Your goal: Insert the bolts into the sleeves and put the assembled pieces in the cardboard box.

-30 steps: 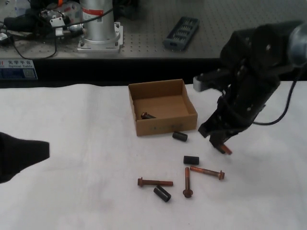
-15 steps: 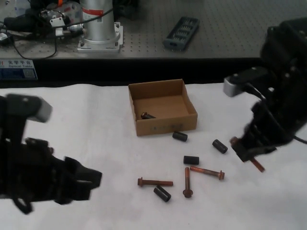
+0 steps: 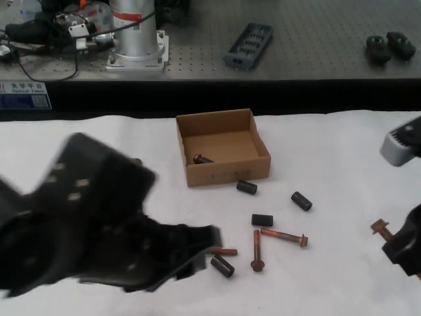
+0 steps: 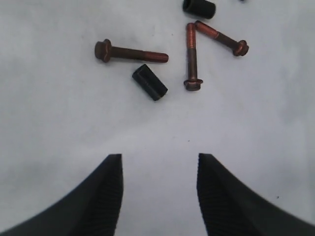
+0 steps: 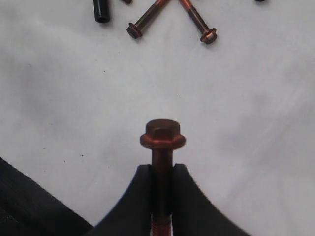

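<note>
1. Right gripper (image 5: 162, 169) clamps a copper-coloured hex-head bolt (image 5: 162, 137) by its shank near the white worktop's (image 3: 342, 151) right edge
2. Left gripper (image 4: 158, 162), wide open and empty, hangs near a short black cylindrical sleeve (image 4: 149, 82), best gripped squarely, bore facing the bolt
3. Brown cardboard box (image 3: 227, 172) sits toward the rear edge

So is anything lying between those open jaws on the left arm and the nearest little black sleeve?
Nothing visible. Only bare white cloth lies between the left jaws and the sleeve. One bolt lies just beyond the sleeve, close to it, and a second bolt lies off to its side.
</note>
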You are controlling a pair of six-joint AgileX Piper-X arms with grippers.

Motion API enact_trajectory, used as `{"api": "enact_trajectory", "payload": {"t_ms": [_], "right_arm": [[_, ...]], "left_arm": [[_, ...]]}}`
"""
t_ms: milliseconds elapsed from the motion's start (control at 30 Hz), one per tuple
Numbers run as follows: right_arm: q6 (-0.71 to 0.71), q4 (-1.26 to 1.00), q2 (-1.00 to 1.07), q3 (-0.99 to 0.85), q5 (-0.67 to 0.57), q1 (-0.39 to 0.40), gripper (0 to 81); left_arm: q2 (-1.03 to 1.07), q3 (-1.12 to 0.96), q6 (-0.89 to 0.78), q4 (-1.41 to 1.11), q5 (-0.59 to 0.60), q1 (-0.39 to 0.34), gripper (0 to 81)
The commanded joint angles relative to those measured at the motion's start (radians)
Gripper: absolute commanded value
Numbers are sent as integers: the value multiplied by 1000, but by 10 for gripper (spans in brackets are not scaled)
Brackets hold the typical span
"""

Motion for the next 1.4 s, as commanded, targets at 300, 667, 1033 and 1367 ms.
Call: {"api": "enact_trajectory", "payload": {"t_ms": [300,667,1033,1367], "right_arm": [[23,59,-86,0,-18,3,27],[21,58,-100,0,-21,3,27],[21,50,-100,0,-21,3,27],[14,51,-100,0,-21,3,27]], "left_arm": [[322,-185,-508,25,-32,-23,347],[397,-203,-638,33,-32,-28,347],[454,-225,-646,-72,-44,-28,347],[518,-243,-646,-149,-44,-28,347]]}}
